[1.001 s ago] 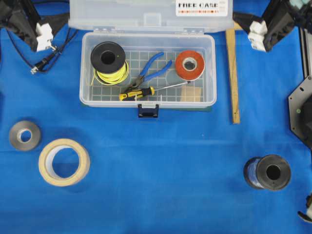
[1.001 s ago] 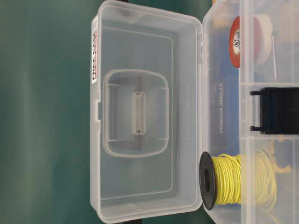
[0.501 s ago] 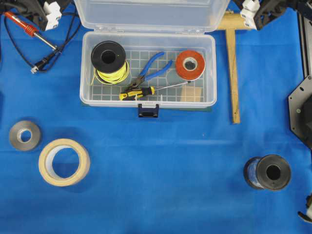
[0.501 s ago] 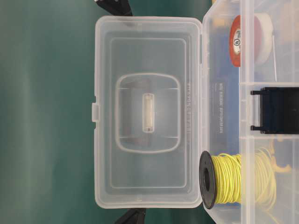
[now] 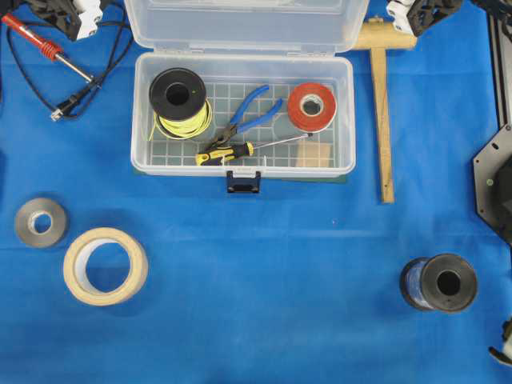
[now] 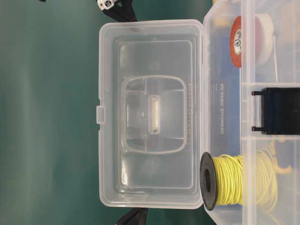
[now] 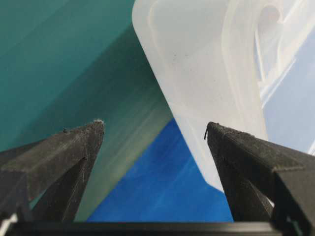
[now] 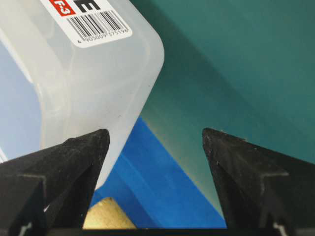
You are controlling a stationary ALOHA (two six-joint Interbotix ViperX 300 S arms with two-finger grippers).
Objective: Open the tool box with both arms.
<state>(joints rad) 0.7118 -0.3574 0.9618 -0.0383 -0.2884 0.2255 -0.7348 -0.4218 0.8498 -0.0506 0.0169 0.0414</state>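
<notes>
The clear tool box (image 5: 141, 120) stands open on the blue cloth with its black latch (image 5: 243, 182) at the front. Its lid (image 5: 248, 24) is swung up and back, and from table level the lid (image 6: 150, 112) shows its inner face. Inside lie a yellow wire spool (image 5: 178, 100), blue pliers (image 5: 248, 112), a screwdriver (image 5: 226, 154) and orange tape (image 5: 312, 106). My left gripper (image 7: 153, 125) is open beside the lid's left corner (image 7: 206, 64). My right gripper (image 8: 155, 132) is open beside the right corner (image 8: 98, 69). Neither holds anything.
A red soldering iron (image 5: 44, 44) with its cable lies at the back left. A wooden square (image 5: 382, 120) lies right of the box. A grey tape roll (image 5: 40, 222), a masking tape roll (image 5: 105, 266) and a black spool (image 5: 440, 282) sit nearer the front.
The lid has swung farther back and its sticker has left the overhead view. Both grippers have drawn back toward the far edge, uncovering the soldering iron.
</notes>
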